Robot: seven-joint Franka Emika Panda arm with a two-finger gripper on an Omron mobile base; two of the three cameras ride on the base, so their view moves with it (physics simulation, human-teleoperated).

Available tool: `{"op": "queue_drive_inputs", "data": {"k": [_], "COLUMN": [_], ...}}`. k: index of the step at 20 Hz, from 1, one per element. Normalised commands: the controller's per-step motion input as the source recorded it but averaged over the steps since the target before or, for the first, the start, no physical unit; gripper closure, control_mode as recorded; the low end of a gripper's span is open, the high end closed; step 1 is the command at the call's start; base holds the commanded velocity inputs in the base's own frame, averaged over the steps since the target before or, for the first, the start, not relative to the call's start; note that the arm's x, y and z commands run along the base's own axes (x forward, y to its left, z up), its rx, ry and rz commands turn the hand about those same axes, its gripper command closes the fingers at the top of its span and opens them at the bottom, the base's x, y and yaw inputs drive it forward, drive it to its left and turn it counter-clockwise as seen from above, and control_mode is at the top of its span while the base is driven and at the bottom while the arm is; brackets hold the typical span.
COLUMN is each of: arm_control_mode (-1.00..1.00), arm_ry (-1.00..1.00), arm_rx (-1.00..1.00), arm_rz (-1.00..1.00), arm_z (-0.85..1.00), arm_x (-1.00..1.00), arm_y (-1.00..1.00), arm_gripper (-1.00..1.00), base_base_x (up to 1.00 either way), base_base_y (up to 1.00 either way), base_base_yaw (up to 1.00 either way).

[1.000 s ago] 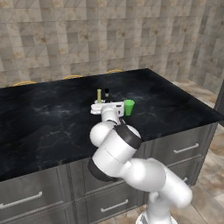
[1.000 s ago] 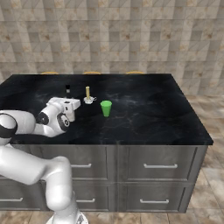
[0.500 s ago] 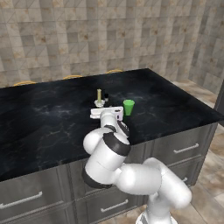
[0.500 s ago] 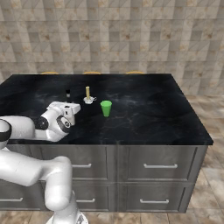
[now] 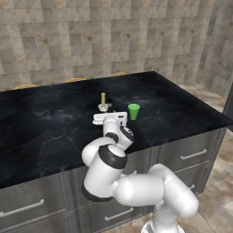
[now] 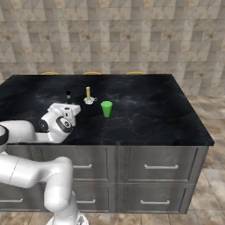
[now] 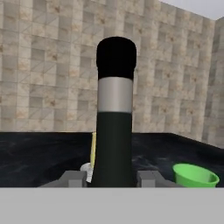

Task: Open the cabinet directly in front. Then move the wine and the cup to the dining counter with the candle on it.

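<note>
**Pincer clamped on the wine bottle over the black desk**

Pincer (image 7: 112, 177) grips the wine (image 7: 114, 118) low on its body: in the hand view the two grey finger tips (image 7: 72, 178) sit tight against either side of the dark glass, and the bottle stands upright between them, its grey band and black cap rising towards the top of the picture. In the right base view the pincer (image 6: 67, 107) is low over the dining desk (image 6: 145, 114), with the bottle's dark neck (image 6: 68, 94) poking up just behind the white hand. Whether the bottle's base touches the desk top I cannot tell. In the left base view the white hand (image 5: 109, 118) lies across the near middle of the desk (image 5: 45, 127), and the bottle itself is mostly hidden behind it.

The candle (image 6: 88, 95), a thin pale yellow stick in a small white holder, stands upright on the desk just beside the pincer, on its right in the right base view. In the hand view the candle (image 7: 93, 151) shows as a yellow sliver right behind the bottle, with the white holder at its foot. In the left base view the candle (image 5: 103, 101) stands just beyond the hand.

The cup (image 6: 106, 108), bright green, stands upright on the desk near the candle, apart from it and further to the right. Its rim (image 7: 195, 174) shows at the lower right of the hand view, and in the left base view the cup (image 5: 134, 111) stands to the right of the hand, close but not touching.

Grey drawers (image 6: 162, 167) with silver handles run beneath the desk top.
</note>
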Motion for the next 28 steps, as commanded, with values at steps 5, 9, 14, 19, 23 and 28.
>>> {"op": "queue_drive_inputs", "data": {"k": [5, 9, 14, 19, 23, 28], "arm_control_mode": [-1.00, -1.00, -1.00, -1.00, -1.00, -1.00], "arm_ry": [0.00, 0.00, -0.01, -0.03, -0.03, 0.00], "arm_rx": [-0.02, -0.02, 0.00, 0.00, 0.00, 0.00], "arm_rz": [0.00, 0.00, 0.00, 0.00, 0.00, 0.00], "arm_z": [-0.10, -0.19, -0.38, -0.45, -0.23, 0.00], "arm_x": [0.34, 0.37, 0.15, 0.00, 0.00, 0.00], "arm_y": [0.00, -0.01, -0.03, -0.05, -0.01, 0.00], "arm_gripper": [1.00, 1.00, 1.00, 1.00, 1.00, -1.00], "base_base_x": [0.00, 0.00, 0.00, 0.00, 0.00, 0.00], "base_base_y": [0.00, 0.00, 0.00, 0.00, 0.00, 0.00], "base_base_yaw": [0.00, 0.00, 0.00, 0.00, 0.00, 0.00]}}
